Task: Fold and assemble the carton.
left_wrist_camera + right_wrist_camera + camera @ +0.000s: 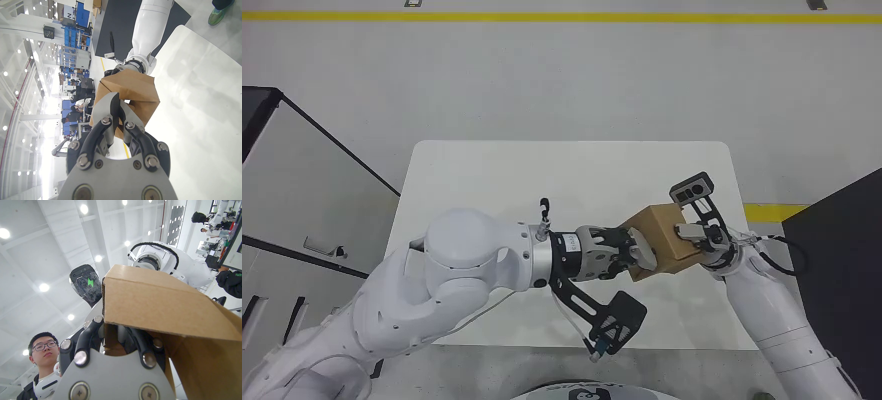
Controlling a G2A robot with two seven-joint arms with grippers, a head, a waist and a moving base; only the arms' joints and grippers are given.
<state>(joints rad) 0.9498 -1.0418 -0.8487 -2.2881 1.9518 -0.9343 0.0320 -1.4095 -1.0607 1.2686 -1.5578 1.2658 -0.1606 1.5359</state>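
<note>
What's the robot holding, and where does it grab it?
The carton. The left gripper pinches a flap at one end; the right gripper is at a wall edge at the other end, but I cannot tell whether that edge is clamped.

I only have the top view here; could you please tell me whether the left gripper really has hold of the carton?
Observer: Yes. In the left wrist view the left gripper is shut, pinching a thin cardboard flap at one end of the carton.
Operator: Thank you. And how does the right side look, please?
Observer: In the right wrist view a carton panel lies across the front of the right gripper, and one cut cardboard edge runs down into it. I cannot tell whether it is clamped there.
</note>
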